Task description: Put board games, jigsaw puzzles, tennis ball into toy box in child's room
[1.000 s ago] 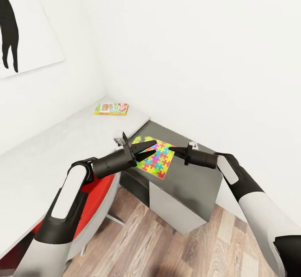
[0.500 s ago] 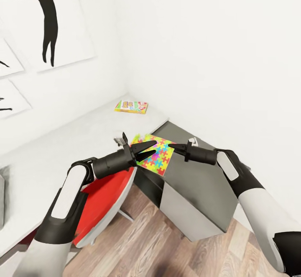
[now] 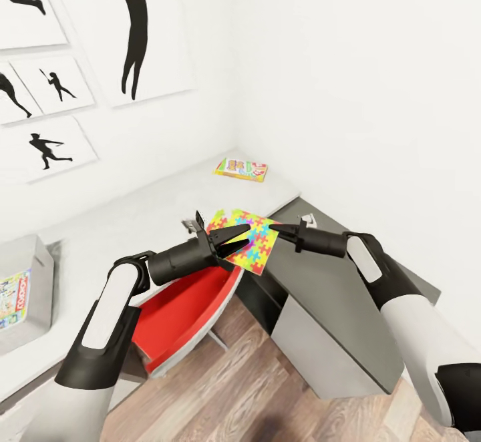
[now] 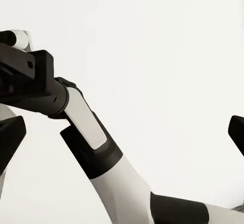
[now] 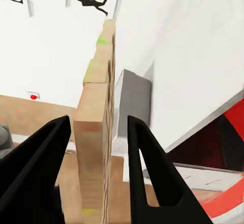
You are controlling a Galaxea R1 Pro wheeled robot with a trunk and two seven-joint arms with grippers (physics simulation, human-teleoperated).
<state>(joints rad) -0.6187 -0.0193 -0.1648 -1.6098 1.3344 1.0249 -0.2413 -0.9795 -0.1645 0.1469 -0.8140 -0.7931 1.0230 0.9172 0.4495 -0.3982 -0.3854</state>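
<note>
The right gripper [image 3: 275, 229] holds one jigsaw puzzle [image 3: 248, 240] by its edge, lifted clear above the junction of the light-grey table [image 3: 133, 222] and its lower dark-grey top. In the right wrist view, the puzzle [image 5: 96, 137] stands edge-on between both fingers [image 5: 145, 168]. The left gripper [image 3: 235, 238] hovers in front of the puzzle, jaws parted; contact appears absent. A board game [image 3: 241, 168] lies at the table's far corner. The toy box [image 3: 25, 292] sits at the left, holding a printed box [image 3: 15, 298].
</note>
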